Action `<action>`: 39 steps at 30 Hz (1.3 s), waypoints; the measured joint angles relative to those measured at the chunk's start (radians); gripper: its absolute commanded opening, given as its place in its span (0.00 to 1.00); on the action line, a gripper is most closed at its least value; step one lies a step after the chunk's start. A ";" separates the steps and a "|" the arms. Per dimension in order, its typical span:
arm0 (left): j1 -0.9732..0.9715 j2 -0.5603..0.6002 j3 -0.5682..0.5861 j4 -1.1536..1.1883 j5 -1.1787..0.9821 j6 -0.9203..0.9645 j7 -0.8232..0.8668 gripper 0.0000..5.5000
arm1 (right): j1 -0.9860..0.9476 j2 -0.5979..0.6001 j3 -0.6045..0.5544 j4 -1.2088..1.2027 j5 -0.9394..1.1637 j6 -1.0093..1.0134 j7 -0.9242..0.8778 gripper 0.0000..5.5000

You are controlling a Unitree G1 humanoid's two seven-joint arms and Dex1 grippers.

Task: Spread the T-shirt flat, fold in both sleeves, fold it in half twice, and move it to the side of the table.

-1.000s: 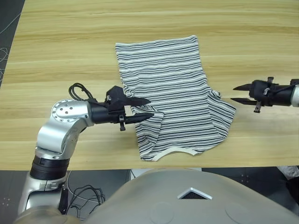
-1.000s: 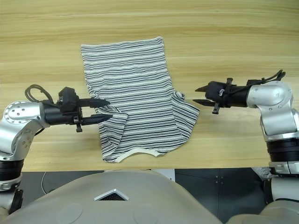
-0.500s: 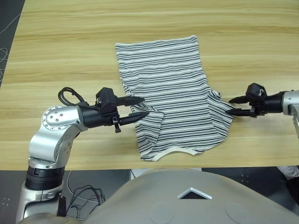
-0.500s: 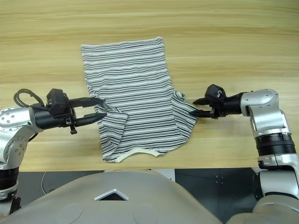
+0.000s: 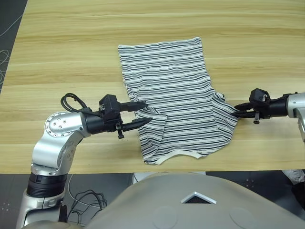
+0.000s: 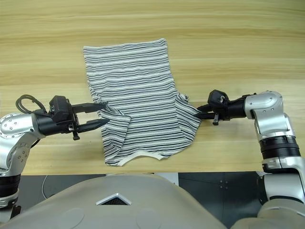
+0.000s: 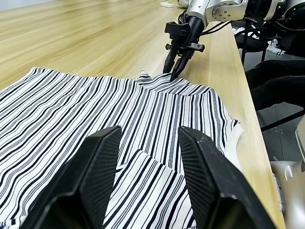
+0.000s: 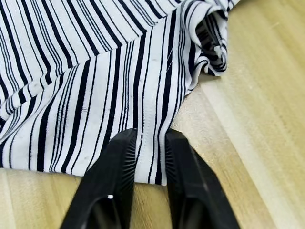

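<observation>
Thin cables [image 5: 4, 52] lie looped on the dark floor [image 5: 10, 9].

Silver rounded arms [image 5: 51, 151]; screw-ringed elbow disc [image 5: 60, 125]; black cable loop [image 5: 70, 101]; black tapered left tool [image 5: 148, 112], right tool [image 5: 237, 110].

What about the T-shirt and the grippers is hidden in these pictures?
Right wrist view: right gripper covers the T-shirt hem it pinches, so grip depth is unclear.
Left wrist view: left gripper hides the cloth edge beneath it.
Eye views: top cloth hides the folded layers below.
</observation>
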 measured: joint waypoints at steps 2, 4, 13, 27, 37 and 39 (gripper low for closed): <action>0.000 0.000 -0.001 0.000 0.006 -0.003 0.000 0.41 | 0.000 0.000 0.001 0.001 -0.005 -0.006 -0.001 0.02; 0.001 0.000 -0.001 0.001 0.013 -0.010 0.000 0.41 | 0.000 0.000 0.001 0.000 -0.005 -0.007 -0.002 0.02; 0.005 0.001 -0.002 0.011 0.019 -0.032 -0.002 0.41 | 0.017 -0.010 -0.007 -0.106 -0.024 0.013 -0.021 0.02; 0.008 0.003 -0.020 0.009 0.018 -0.041 -0.032 0.41 | 0.092 -0.054 -0.057 -0.474 0.023 0.100 -0.046 0.02; 0.017 0.007 -0.020 0.000 0.018 -0.041 -0.033 0.41 | 0.046 0.022 0.011 -0.524 0.033 0.169 -0.093 0.02; 0.017 0.007 -0.020 -0.001 0.018 -0.041 -0.033 0.41 | 0.031 0.036 0.033 -0.524 0.032 0.186 -0.103 0.02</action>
